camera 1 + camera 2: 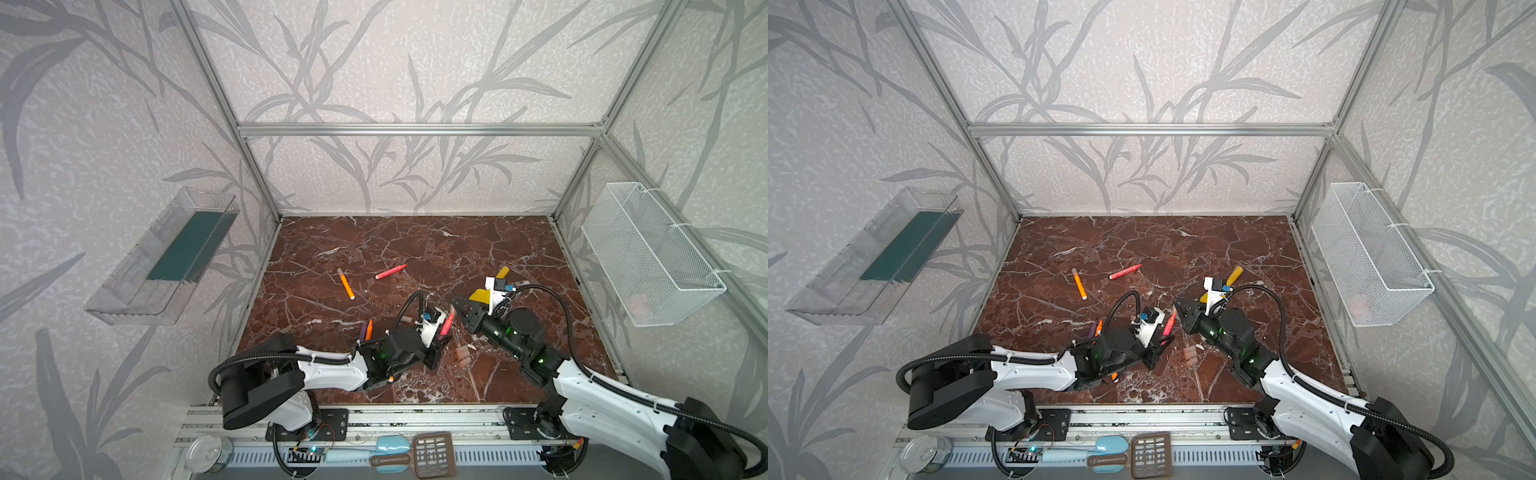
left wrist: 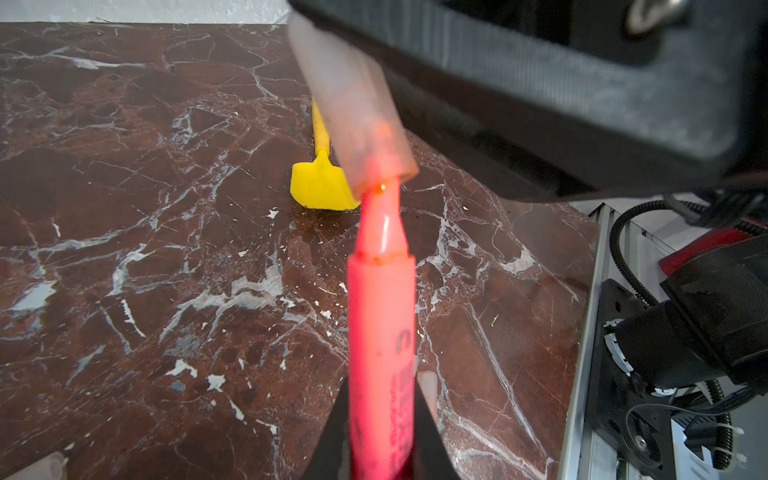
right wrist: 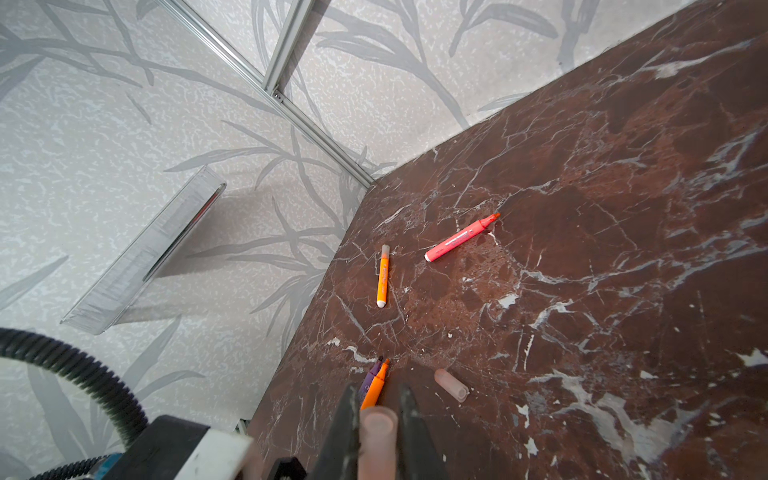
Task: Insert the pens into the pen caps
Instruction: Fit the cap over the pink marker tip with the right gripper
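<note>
The red-brown marble-patterned tabletop [image 1: 415, 249] sat inside an aluminium-framed cell with leaf-printed walls. Nearest the robot's bases, over the front of the table, the two arms met. The left gripper [image 2: 380, 399] was clamped tight on the barrel of a slim red-pink marker pen [image 2: 380, 324], gripping low so that the tapered tip stood free. The right gripper [image 3: 377, 399] was closed as firmly on a short translucent pale pinkish plastic cap [image 2: 357, 108], its open mouth turned towards that tip. In the left wrist view the tip had barely entered the mouth, and the cap leaned a little off the pen's line. Both seemed held clear of the table so the axes could be trued before pushing home.

Just beside the left gripper lay two loose clear-pink caps [image 1: 462, 355], probably within easy reach for later pens. A purple marker pen [image 3: 372, 376] and an orange marker pen [image 3: 376, 386] lay touching, uncapped, near the left arm. Another loose cap [image 3: 451, 385] lay near them. Beyond the right wrist lay a yellow flat-bladed spatula [image 2: 322, 183], no part of the job. Farthest off, well apart from the arms, lay a second orange pen [image 1: 345, 284] with a pale end and a second red-pink pen [image 1: 390, 272], its tip bare
</note>
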`<state>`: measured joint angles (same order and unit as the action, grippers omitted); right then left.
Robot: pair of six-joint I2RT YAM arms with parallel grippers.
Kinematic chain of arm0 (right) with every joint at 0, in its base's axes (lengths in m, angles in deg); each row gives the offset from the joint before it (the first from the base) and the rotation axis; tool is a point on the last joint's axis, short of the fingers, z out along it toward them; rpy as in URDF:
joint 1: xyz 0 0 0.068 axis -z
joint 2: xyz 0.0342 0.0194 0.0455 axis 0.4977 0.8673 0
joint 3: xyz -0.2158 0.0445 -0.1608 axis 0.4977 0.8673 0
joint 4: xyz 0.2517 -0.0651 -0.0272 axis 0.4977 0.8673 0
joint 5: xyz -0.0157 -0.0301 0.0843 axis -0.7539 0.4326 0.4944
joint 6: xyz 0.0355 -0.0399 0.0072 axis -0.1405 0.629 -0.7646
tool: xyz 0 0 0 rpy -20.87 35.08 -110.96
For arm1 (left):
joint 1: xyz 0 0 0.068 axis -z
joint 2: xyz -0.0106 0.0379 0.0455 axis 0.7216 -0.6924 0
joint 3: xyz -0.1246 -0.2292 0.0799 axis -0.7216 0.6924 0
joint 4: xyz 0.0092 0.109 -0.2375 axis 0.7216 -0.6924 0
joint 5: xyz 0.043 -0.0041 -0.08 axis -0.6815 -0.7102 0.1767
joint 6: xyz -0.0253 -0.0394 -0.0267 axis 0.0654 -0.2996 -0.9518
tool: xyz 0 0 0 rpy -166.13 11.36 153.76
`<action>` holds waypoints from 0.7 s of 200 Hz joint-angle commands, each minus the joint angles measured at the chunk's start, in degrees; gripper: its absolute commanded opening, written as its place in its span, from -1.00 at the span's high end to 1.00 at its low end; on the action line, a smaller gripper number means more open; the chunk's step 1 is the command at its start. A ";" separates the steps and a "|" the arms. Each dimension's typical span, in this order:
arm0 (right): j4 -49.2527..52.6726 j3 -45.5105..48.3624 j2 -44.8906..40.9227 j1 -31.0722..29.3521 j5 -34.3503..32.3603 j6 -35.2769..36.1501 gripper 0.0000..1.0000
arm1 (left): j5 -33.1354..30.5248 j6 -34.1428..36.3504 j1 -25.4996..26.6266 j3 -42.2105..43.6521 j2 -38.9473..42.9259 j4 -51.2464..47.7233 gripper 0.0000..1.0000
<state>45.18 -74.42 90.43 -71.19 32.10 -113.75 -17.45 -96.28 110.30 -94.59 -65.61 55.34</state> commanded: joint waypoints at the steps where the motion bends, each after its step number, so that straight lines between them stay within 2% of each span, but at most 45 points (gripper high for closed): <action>1: -2.55 0.12 1.26 -2.03 -0.41 0.24 1.00 | -1.73 -1.18 -0.09 -1.98 1.26 0.64 1.00; 28: -2.92 -0.27 2.54 -5.67 -3.29 1.96 1.00 | 0.47 -3.79 -2.10 -3.22 1.46 -0.29 1.00; 63: -3.31 -0.38 3.86 -8.21 -4.89 3.31 1.00 | 8.05 -7.87 -7.11 -2.43 3.11 2.17 1.00; 132: -5.65 -1.13 8.18 -9.63 -3.62 4.22 1.00 | 8.43 -7.20 -7.51 -2.84 5.42 0.62 1.00; 140: -5.27 -1.24 8.58 -9.63 -3.75 4.26 0.85 | 8.45 -7.17 -7.52 -2.65 5.48 0.85 1.00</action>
<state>37.53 -74.88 97.23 -78.51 22.25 -110.41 -7.53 -102.53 103.77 -94.62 -61.55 50.27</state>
